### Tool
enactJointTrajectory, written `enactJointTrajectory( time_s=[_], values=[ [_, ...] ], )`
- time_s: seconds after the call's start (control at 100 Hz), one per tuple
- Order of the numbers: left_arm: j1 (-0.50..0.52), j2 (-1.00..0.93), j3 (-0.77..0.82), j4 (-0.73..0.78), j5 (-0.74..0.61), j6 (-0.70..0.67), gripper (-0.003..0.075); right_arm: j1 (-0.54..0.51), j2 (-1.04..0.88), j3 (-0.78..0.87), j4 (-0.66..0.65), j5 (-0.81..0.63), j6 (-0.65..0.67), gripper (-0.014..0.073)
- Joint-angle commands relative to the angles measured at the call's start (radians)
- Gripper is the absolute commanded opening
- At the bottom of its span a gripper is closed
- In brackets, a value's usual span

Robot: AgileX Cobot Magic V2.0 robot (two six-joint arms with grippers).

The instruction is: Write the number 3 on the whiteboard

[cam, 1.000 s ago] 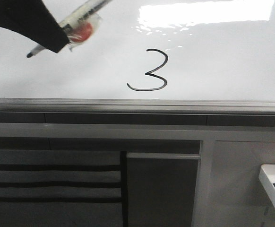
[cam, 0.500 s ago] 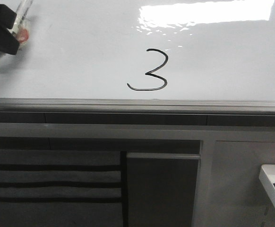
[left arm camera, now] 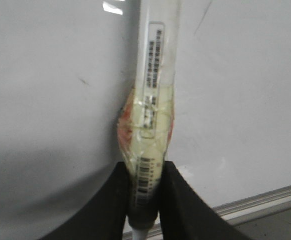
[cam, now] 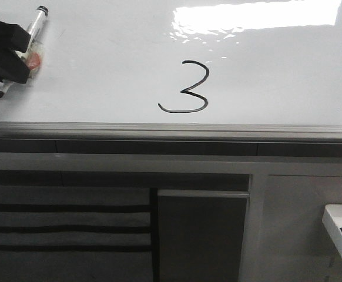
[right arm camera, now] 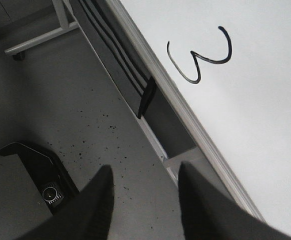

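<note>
Nearest to me, below the board, stood the grey cabinet panels [cam: 200, 235] with dark slots, and a small white plastic bin [cam: 341, 229] hung at the right edge of the front view. Above them ran the grey metal frame edge of the large glossy white whiteboard [cam: 100, 64], which carried a bright patch of glare near its far side.

My right gripper [right arm camera: 143, 200] hung off the board over the speckled floor, its jaws parted wide and holding nothing.

My left gripper [cam: 3, 56] sat at the far left of the board, near the frame edge and well apart from the writing. Its jaws were clamped on a clear-barrelled black marker [left arm camera: 153, 100], wrapped at the grip in yellowish tape with something red underneath. In the front view the marker's dark tip pointed down toward the frame; whether it touched the surface I could not tell.

The hand-drawn black number 3 [cam: 188, 88] stood around the middle of the board, just above the frame, with both curves open on the left and a long bottom tail curling left. It read as a whole digit with no gap in the line.

I judged the writing itself done. What seemed left was only to carry the marker clear or put it down, without smearing the fresh ink.
</note>
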Motion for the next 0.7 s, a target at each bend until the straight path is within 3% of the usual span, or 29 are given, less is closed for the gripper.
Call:
enactJointTrajectory(
  time_s=[0.0, 0.12, 0.22, 0.52, 0.69],
  values=[
    [0.003, -0.028, -0.027, -0.016, -0.057, -0.009, 0.0216, -0.006, -0.023, -0.028, 0.017, -0.040, 0.003, 0.0269],
    [0.003, -0.028, -0.027, -0.004, -0.058, -0.009, 0.0366, -0.006, -0.023, -0.028, 0.017, -0.040, 0.003, 0.0269],
    [0.003, -0.028, -0.027, 0.002, -0.058, -0.006, 0.0437, -0.006, -0.023, -0.028, 0.017, -0.040, 0.003, 0.0269],
    [0.003, -0.085, -0.027, 0.033, 0.007, -0.005, 0.0443, -0.006, -0.043, -0.028, 0.014, -0.032, 0.041, 0.0269],
    [0.003, -0.227, -0.029, 0.055, 0.083, -0.005, 0.0443, -0.020, -0.090, -0.025, -0.083, -0.034, 0.310, 0.0269]
  ],
)
